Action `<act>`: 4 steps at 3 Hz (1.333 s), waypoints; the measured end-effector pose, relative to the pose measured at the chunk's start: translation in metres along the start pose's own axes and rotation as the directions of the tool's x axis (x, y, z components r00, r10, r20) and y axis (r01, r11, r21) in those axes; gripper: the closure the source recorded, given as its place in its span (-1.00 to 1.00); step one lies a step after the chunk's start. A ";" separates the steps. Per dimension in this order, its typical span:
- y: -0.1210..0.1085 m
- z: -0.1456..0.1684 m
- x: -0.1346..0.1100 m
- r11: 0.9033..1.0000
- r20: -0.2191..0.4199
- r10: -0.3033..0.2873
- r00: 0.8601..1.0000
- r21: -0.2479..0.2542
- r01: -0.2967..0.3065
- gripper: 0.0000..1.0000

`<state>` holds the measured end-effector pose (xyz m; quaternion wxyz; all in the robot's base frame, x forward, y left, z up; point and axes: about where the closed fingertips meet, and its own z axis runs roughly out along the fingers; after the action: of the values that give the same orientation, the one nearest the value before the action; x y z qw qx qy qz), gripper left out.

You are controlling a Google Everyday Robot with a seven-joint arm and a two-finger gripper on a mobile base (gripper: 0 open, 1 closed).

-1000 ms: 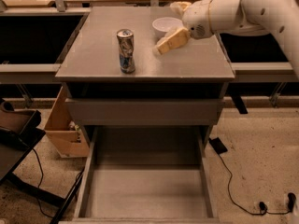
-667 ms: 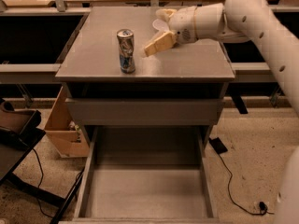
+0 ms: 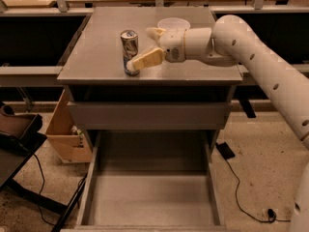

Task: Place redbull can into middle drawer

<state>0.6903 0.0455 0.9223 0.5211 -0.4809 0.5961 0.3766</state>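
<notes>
The redbull can (image 3: 128,50) stands upright on the grey cabinet top (image 3: 96,62), left of centre. My gripper (image 3: 142,47) reaches in from the right, open, with its cream fingers (image 3: 147,59) spread. The near finger's tip is right at the can's lower right side; the far finger sits behind, to the can's right. The can is not enclosed. The middle drawer (image 3: 149,197) is pulled out wide below, a long shallow grey tray with a bare floor.
A white bowl (image 3: 174,23) sits on the cabinet top just behind the gripper's wrist. A closed grey drawer front (image 3: 149,115) is above the open one. A cardboard box (image 3: 67,134) stands at the cabinet's left, cables on the floor at right.
The gripper has moved left across the cabinet top, away from the bowl, until its near finger reaches the can. The can has not moved.
</notes>
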 end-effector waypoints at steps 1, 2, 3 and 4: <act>0.000 0.000 0.000 1.000 0.000 0.000 1.000 0.000 0.000 -1.00; -0.025 0.010 0.005 0.999 -0.011 -0.023 1.000 -0.028 0.023 -1.00; -0.046 0.018 0.009 0.998 -0.023 -0.043 0.999 -0.051 0.042 -1.00; -0.053 0.026 0.008 0.998 -0.025 -0.049 0.998 -0.050 0.048 -0.47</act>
<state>0.7478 0.0552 0.9126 0.5101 -0.5127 0.5817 0.3721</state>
